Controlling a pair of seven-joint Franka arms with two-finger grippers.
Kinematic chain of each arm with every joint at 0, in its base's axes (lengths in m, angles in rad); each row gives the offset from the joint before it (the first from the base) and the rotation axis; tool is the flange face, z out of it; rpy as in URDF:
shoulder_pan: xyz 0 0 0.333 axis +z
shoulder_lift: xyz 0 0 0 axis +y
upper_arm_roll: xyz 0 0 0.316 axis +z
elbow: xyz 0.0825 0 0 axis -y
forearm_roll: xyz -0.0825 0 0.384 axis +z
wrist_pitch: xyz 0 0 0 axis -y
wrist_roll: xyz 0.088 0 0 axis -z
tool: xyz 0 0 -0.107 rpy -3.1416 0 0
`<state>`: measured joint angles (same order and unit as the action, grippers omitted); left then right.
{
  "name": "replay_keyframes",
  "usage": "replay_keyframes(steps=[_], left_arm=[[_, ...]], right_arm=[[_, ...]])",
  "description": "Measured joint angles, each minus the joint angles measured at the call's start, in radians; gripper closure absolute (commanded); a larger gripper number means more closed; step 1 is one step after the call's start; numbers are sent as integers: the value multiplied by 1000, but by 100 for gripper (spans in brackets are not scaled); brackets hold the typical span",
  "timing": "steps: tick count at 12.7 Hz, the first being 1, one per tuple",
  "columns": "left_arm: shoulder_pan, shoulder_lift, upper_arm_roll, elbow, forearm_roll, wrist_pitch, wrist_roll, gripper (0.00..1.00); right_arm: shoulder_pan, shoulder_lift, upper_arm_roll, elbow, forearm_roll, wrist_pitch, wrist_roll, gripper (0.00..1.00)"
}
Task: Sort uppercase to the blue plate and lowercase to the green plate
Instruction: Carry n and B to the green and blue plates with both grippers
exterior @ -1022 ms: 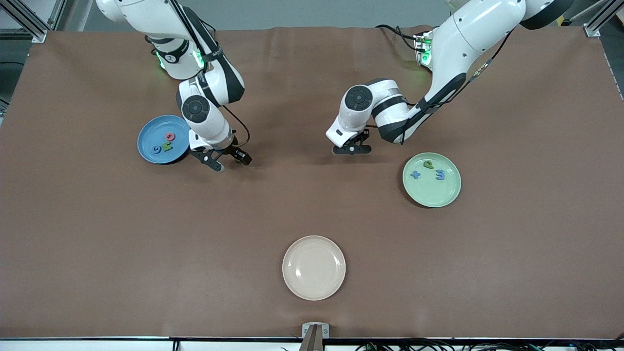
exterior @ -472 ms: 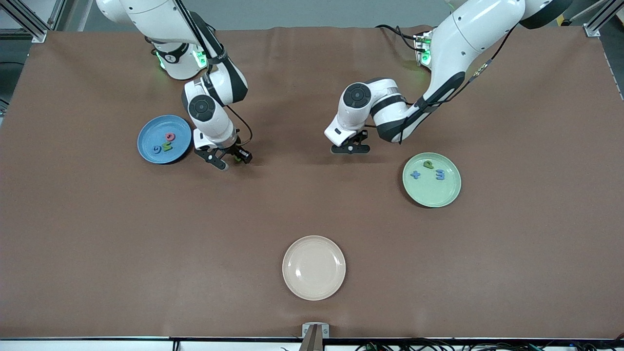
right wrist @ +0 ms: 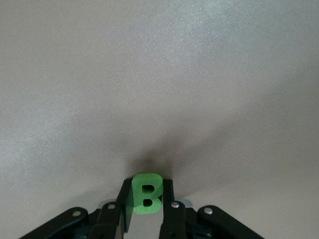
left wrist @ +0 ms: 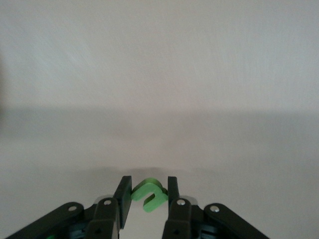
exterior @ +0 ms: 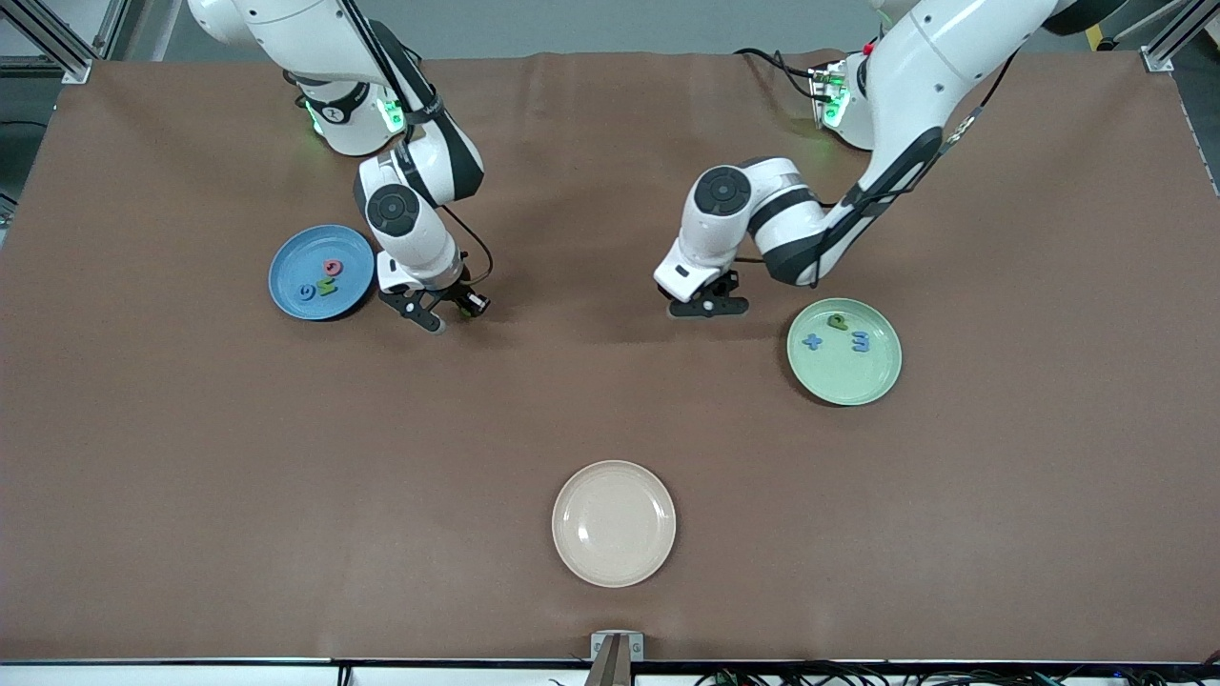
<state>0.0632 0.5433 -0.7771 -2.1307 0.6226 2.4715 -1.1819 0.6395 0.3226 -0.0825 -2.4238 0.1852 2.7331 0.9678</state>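
My right gripper (exterior: 452, 312) is shut on the green B (right wrist: 146, 195) and holds it low over bare table beside the blue plate (exterior: 290, 257). That plate holds the blue G (exterior: 307, 292), green N (exterior: 328, 286) and pinkish-red round letter (exterior: 333, 268). My left gripper (exterior: 707, 306) is shut on the green u (left wrist: 148, 193) over bare table, toward the right arm's end from the green plate (exterior: 848, 381). The green plate holds the green p (exterior: 838, 322), blue x (exterior: 812, 341) and blue m (exterior: 861, 341).
An empty cream plate (exterior: 614, 523) lies nearer to the front camera, midway along the table. The brown cloth covers the whole table.
My left gripper has moved with the u toward the green plate. My right gripper has lowered slightly toward the table, its fingers drawn closer together.
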Motion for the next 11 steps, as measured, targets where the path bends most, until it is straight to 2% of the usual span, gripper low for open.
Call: replay_keyframes(steps=[3,5,8,11], left_arm=[[182,-49,-72,-21,0,-2,107,92],[309,-51,-104,-32,0,-3,197,92],[446,-50,-106,-48,0,-3,323,92],[520,-40,-105,-58,7,-3,409,91]], right_arm=[[-3,-3,-4,1,0,-18,-22,97],[-42,-32,-14,4,0,-116,-101,97],[-175,-166,-23,4,-19,-317,-267,98],[-264,-284,-25,-47,-92,-402,-342,98]])
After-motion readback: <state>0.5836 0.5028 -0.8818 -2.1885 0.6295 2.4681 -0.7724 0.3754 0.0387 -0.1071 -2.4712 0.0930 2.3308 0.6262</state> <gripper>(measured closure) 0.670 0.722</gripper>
